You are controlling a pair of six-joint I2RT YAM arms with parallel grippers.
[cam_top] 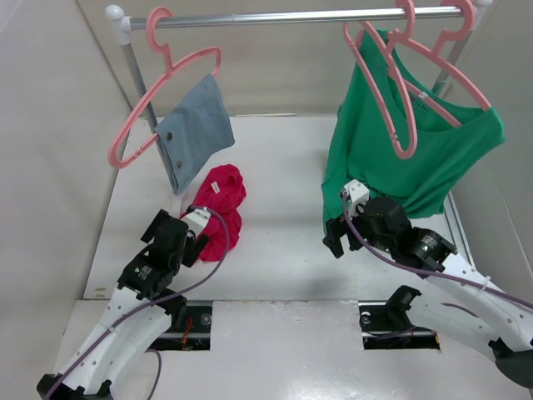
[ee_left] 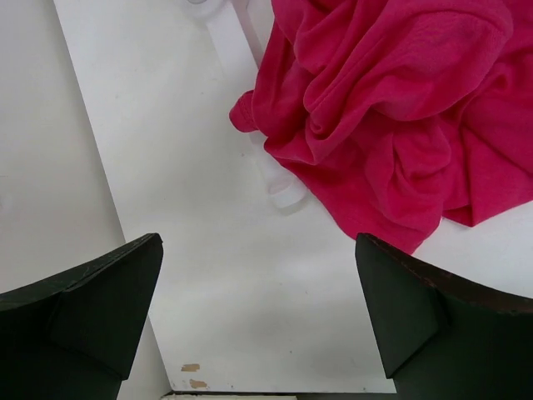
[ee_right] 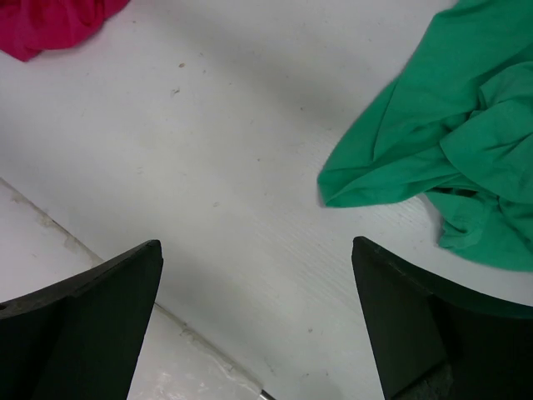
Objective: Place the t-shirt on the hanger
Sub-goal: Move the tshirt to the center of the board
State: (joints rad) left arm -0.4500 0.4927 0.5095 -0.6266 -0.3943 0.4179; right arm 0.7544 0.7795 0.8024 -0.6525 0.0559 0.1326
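Observation:
The crimson t-shirt (cam_top: 221, 208) lies crumpled on the white table, its white neck label facing up. It fills the upper right of the left wrist view (ee_left: 391, 108). My left gripper (cam_top: 185, 236) sits just short of the shirt's near left edge, open and empty (ee_left: 258, 242). An empty pink hanger (cam_top: 391, 100) hangs on the rail in front of the green top. My right gripper (cam_top: 337, 227) is over the table below that top's hem, open with only bare table between its fingers (ee_right: 256, 243). A corner of the t-shirt (ee_right: 50, 25) shows at the upper left there.
A metal rail (cam_top: 291, 17) spans the back. A pink hanger bearing blue denim (cam_top: 196, 125) hangs at its left. At its right hangs a green top (cam_top: 400, 158), whose hem rests on the table (ee_right: 441, 150). The rack's white foot (ee_left: 283, 187) runs under the shirt's edge.

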